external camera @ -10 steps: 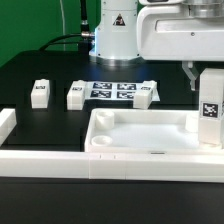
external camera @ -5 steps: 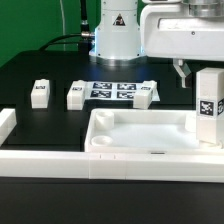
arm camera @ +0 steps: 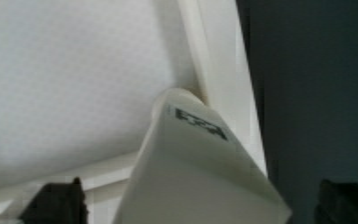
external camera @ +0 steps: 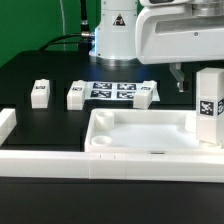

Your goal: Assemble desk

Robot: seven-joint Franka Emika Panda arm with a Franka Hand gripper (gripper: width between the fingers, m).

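We see the gripper (arm camera: 199, 203) spread wide (fingers clear of it) astride the upright leg (external camera: 208, 108) at the tabletop's (external camera: 140, 130) 3 o'clock edge in the ext. view; open room lies twd 9 o'clock.

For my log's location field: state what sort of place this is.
Probably a robotics lab bench: a robot arm behind a black table fenced by white border rails, a marker board of printed tags, and a tagged white desk leg.

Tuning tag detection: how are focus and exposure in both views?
Exterior view: evenly lit, patterns on the marker board and the upright leg distinct, white tabletop nearly washed out. Wrist view: soft focus, the leg's tag smeared, tabletop a featureless grey-white.
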